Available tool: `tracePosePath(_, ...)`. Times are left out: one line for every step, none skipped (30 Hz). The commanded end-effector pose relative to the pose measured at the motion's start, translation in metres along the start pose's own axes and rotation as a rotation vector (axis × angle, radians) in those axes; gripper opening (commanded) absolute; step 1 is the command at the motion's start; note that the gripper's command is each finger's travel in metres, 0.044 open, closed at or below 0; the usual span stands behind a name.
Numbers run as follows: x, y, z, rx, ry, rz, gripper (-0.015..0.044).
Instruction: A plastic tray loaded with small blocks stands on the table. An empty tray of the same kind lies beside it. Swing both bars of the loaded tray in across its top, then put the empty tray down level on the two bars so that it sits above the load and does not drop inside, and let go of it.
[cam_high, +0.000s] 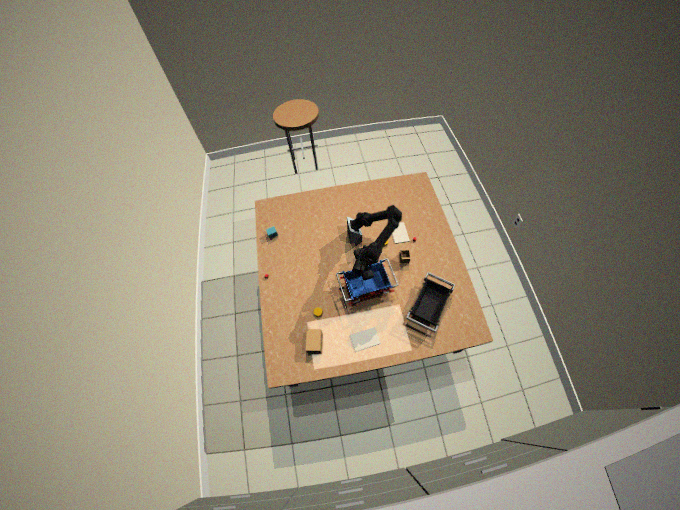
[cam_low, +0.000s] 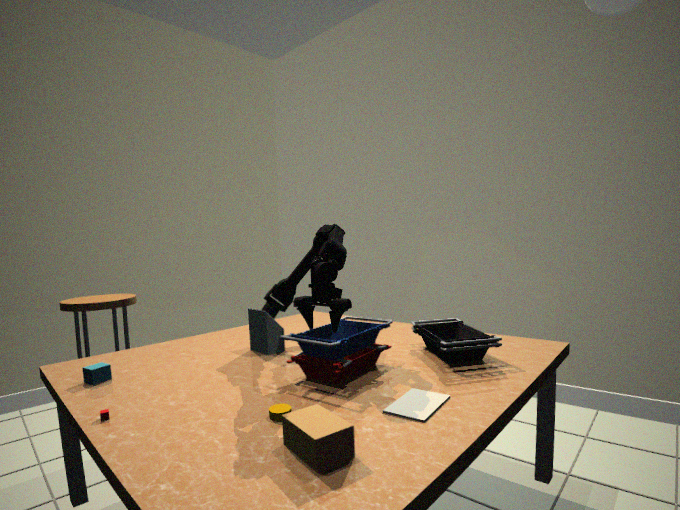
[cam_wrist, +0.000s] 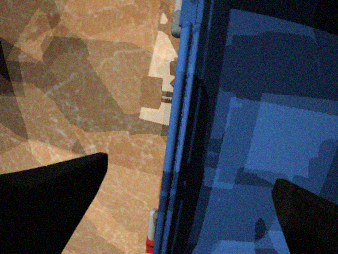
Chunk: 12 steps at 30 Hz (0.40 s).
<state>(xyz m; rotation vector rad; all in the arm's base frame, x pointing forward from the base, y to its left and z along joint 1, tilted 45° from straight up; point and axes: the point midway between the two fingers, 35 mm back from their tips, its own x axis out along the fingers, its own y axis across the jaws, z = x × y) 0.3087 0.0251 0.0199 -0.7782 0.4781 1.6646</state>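
Observation:
The blue tray (cam_high: 359, 287) (cam_low: 340, 335) (cam_wrist: 266, 131) sits on top of the red tray (cam_low: 335, 368), above its rim and roughly level. The red tray's load and its two bars are hidden under it. My gripper (cam_high: 363, 268) (cam_low: 321, 323) (cam_wrist: 192, 175) is open and empty. It hangs just above the blue tray's back long rim, one finger outside over the table and one over the tray's inside. The fingers do not touch the tray.
A black tray (cam_high: 430, 301) (cam_low: 458, 351) stands to the right. A brown box (cam_high: 313, 340) (cam_low: 318, 436), a yellow disc (cam_high: 317, 311) (cam_low: 280, 410) and a white sheet (cam_high: 364, 338) (cam_low: 416, 404) lie near the front. A teal block (cam_high: 271, 232) (cam_low: 96, 373) lies far left.

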Motion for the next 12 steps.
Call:
tracePosePath(-0.024,-0.001,-0.001,-0.005,0.008,0.000,0.0440)
tracePosePath(-0.030,-0.001,-0.001,-0.005,0.008,0.001,0.0440)
tracePosePath(-0.037,-0.001,-0.001,-0.005,0.008,0.001,0.0440)
tracePosePath(-0.044,0.000,0.000,-0.004,0.008,0.001,0.0440)
tracePosePath(-0.050,0.000,0.000,-0.004,0.008,0.002,0.0440)
tracePosePath(-0.057,0.001,0.000,-0.004,0.007,0.002,0.0440)
tracePosePath(-0.064,0.002,0.001,-0.003,0.006,0.003,0.0440)
tracePosePath(-0.069,0.003,0.002,-0.003,0.006,0.003,0.0440)
tracePosePath(-0.073,0.003,0.002,-0.003,0.005,0.003,0.0440)
tracePosePath(-0.074,0.004,0.002,-0.003,0.005,0.004,0.0440)
tracePosePath(-0.066,0.003,0.001,0.003,0.004,-0.002,0.0440)
tracePosePath(-0.069,0.008,0.001,0.001,0.004,0.000,0.0440)
